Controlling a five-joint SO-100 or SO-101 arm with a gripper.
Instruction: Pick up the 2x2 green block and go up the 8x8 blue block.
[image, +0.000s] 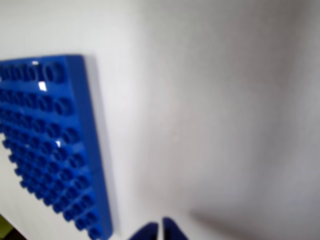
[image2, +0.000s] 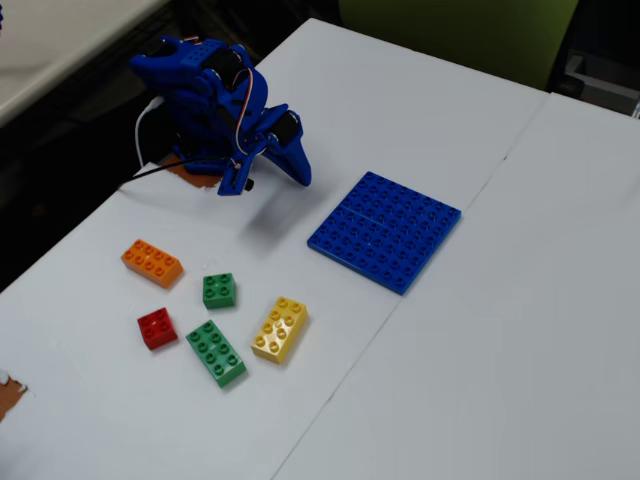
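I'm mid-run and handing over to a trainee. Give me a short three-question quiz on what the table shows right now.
1. True or false: the 2x2 green block already sits on the 8x8 blue block.
2. In the fixed view, which brick lies nearest the 2x2 green block? A) orange brick B) long green brick C) yellow brick
3. Fill in: the gripper carries ____.

Key: 1 false, it rests on the white table, apart from the plate. 2 B. 3 nothing; the jaws stand almost closed in the wrist view, with no brick between them.
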